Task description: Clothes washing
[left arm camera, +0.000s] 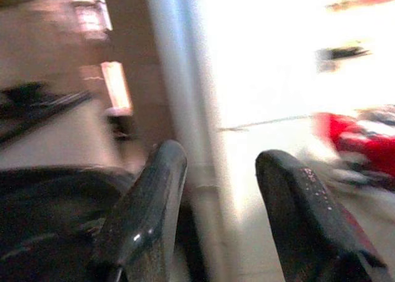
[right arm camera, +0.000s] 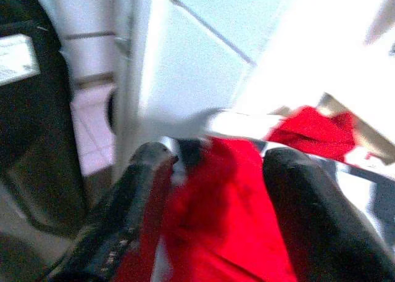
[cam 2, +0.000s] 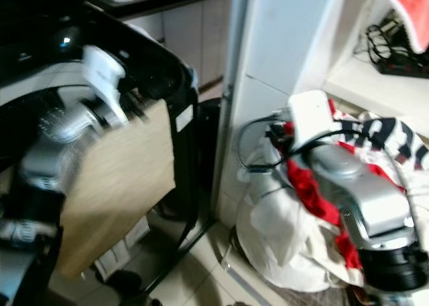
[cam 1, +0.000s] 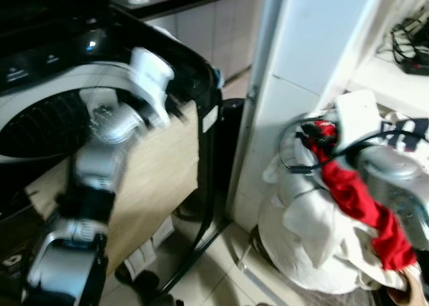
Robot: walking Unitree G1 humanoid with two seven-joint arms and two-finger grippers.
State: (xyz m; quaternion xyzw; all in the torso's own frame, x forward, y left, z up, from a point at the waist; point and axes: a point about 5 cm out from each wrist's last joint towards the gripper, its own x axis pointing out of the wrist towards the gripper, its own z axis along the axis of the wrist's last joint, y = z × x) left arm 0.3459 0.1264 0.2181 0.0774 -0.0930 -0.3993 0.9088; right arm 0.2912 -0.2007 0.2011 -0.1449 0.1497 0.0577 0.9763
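Washing machine sits on the left with its dark drum open to the camera, and the left gripper hangs blurred above its near rim, fingers spread wide with nothing between them. Past the white pillar, over on the right, the right gripper is open and empty, with a red garment lying on the heaped white laundry bag.

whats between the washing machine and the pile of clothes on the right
A white pillar stands between the washing machine and the clothes pile, with tiled floor at its foot, seen in both eye views.
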